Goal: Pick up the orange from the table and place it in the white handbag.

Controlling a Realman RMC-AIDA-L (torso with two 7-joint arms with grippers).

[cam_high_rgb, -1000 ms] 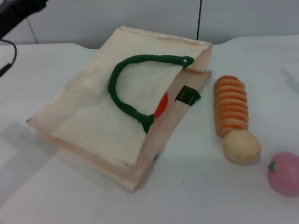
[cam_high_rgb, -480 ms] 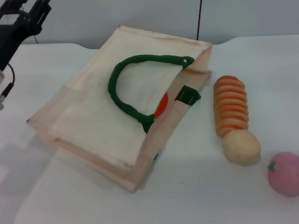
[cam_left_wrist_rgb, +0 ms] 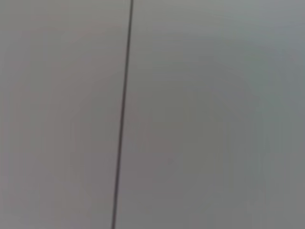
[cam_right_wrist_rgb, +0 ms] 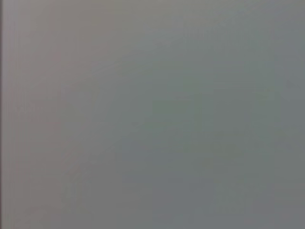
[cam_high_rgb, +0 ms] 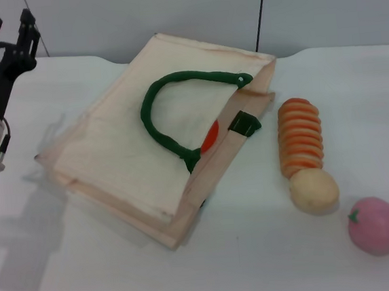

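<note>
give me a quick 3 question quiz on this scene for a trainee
1. True or false: the orange lies on the bare table.
2. Which item sits nearest the pink fruit? A) the yellow potato-like piece B) the green handle C) the left gripper
3. Fill in: the ribbed spiral piece lies to the ____ of the white handbag in the head view.

Key:
1. False; it shows in the bag's opening.
2. A
3. right
</note>
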